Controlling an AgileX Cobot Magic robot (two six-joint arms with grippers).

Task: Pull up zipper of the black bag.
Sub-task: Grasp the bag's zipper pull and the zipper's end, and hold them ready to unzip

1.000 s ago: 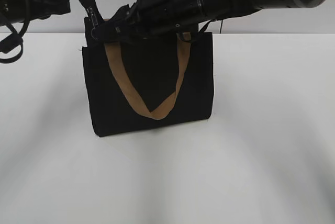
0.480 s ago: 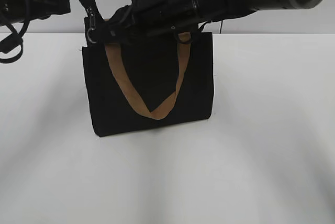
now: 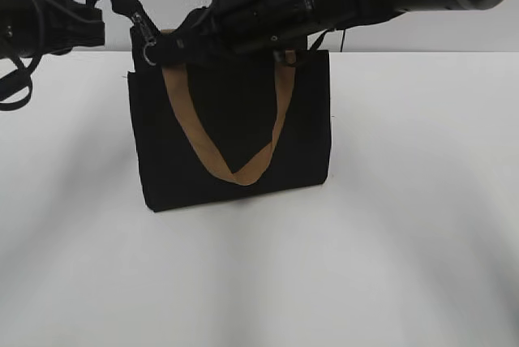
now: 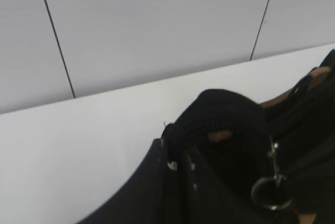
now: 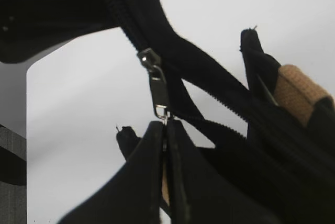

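White table [image 3: 405,242] bears boxy black fabric bag [image 3: 235,132].

A boxy black bag [image 3: 235,132] stands upright on a white surface [image 3: 389,225], its tan strap handle [image 3: 231,148] drooping in a V down the front panel. Along its top edge the zipper [image 5: 157,85] lies partly open, black teeth parting below the silver slider, whose small metal pull tab points downward.
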